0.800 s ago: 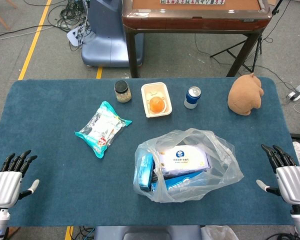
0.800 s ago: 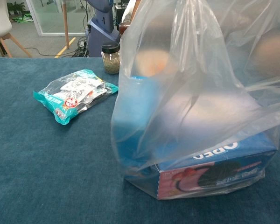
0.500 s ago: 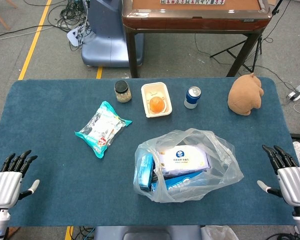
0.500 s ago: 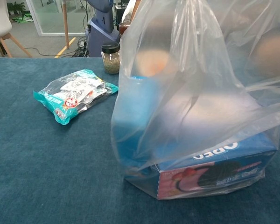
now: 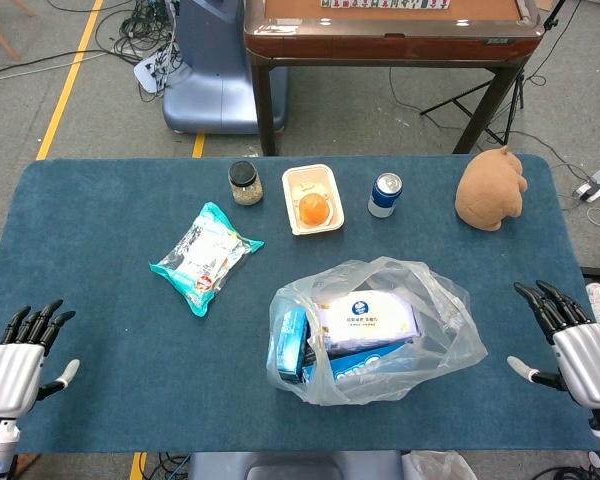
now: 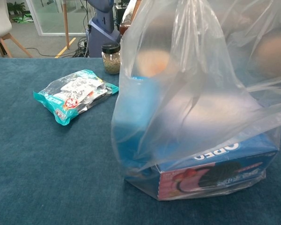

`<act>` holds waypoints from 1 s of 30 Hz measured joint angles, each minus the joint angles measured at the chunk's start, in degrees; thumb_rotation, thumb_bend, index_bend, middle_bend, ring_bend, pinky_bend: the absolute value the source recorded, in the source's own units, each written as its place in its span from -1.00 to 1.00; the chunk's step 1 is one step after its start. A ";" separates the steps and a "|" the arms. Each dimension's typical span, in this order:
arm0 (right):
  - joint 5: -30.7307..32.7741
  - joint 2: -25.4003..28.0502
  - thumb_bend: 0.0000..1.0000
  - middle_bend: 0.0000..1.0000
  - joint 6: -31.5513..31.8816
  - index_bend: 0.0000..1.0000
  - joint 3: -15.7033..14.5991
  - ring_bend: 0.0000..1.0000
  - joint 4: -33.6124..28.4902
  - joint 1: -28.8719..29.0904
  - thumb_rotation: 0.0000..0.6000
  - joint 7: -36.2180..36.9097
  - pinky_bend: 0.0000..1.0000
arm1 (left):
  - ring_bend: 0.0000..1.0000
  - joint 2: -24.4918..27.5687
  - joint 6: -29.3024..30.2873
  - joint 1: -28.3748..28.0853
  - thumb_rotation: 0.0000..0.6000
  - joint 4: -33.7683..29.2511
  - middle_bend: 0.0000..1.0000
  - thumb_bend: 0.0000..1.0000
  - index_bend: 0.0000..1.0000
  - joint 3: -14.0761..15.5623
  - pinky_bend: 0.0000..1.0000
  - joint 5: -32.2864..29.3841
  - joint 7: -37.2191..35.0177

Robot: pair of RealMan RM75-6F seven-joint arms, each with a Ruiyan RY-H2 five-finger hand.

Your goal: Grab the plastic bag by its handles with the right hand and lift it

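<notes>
Sat near the front edge of the blue tabletop, slightly right of centre: the clear plastic bag, slumped open, its handles lying loose on the side toward the right hand. Held inside: a white packet, a blue Oreo box and another blue carton. Hovered at the right edge, well apart from the bag, that right hand, fingers spread and straight, holding nothing. Waited at the front left corner the left hand, likewise spread and holding nothing. Lay left of the bag a teal snack packet. Stood along the far side a lidded jar, a white tray with an orange, a blue can and a brown plush toy.
</notes>
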 measured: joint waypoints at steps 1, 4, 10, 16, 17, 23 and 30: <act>-0.35 0.95 -1.00 -0.66 -0.78 -0.97 -0.07 -0.86 -0.51 0.57 1.00 1.35 -0.60 | -0.68 0.01 0.12 0.08 1.00 -0.08 -0.79 -0.51 -0.62 0.00 -0.86 -0.03 0.05; -1.55 4.18 -1.00 -0.66 -3.61 -0.93 -0.28 -0.86 -2.17 2.70 1.00 4.96 -0.60 | -0.68 0.07 0.40 0.25 1.00 -0.26 -0.79 -0.51 -0.62 -0.02 -0.86 -0.05 0.12; -4.60 7.75 -1.00 -0.66 -8.50 -0.89 -0.83 -0.86 -4.20 7.05 0.95 11.05 -0.60 | -0.68 0.57 0.84 0.59 1.00 -0.96 -0.79 -0.51 -0.62 0.03 -0.86 0.01 0.63; -8.75 10.91 -1.00 -0.65 -13.37 -0.89 -1.73 -0.86 -6.51 10.92 0.87 12.68 -0.62 | -0.68 0.83 1.44 1.04 1.00 -1.40 -0.79 -0.51 -0.62 0.09 -0.86 0.13 0.92; -9.40 11.40 -1.00 -0.65 -13.76 -0.89 -1.80 -0.86 -6.96 11.41 0.86 12.45 -0.63 | -0.68 0.84 1.48 1.09 1.00 -1.44 -0.79 -0.51 -0.62 0.12 -0.86 0.16 0.98; -11.16 12.40 -1.00 -0.65 -14.84 -0.88 -1.98 -0.86 -8.91 12.41 0.86 8.87 -0.63 | -0.68 0.87 1.75 1.31 1.00 -1.59 -0.79 -0.51 -0.62 0.16 -0.86 0.35 1.06; -12.09 13.04 -1.00 -0.64 -13.96 -0.88 -1.86 -0.86 -10.58 12.28 0.87 4.44 -0.63 | -0.68 0.90 1.58 1.25 1.00 -1.57 -0.79 -0.51 -0.62 0.05 -0.86 0.35 0.96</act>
